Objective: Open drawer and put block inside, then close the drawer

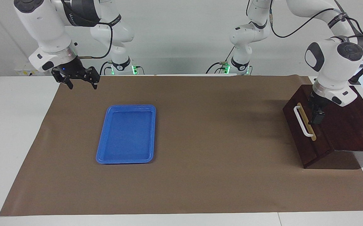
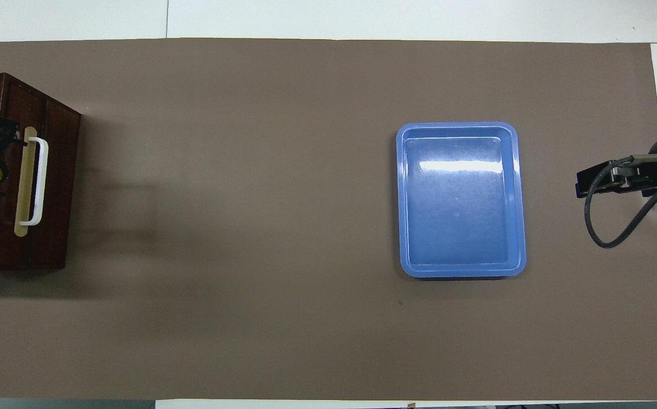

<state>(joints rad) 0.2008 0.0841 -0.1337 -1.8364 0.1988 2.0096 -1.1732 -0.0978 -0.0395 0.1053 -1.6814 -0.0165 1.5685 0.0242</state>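
Drawer (image 1: 306, 131) looks closed; no block visible. Left hand (image 1: 317, 117) over the cabinet, fingers unclear; right hand (image 1: 80, 81) spread, waiting.

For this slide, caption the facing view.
Left gripper beside the closed drawer's white handle; right gripper waits above brown mat.

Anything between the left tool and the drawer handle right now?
Nothing visible. The left tool hangs over the cabinet, right beside the white handle of the shut drawer. The right tool waits over the mat's edge, apart from the blue tray.
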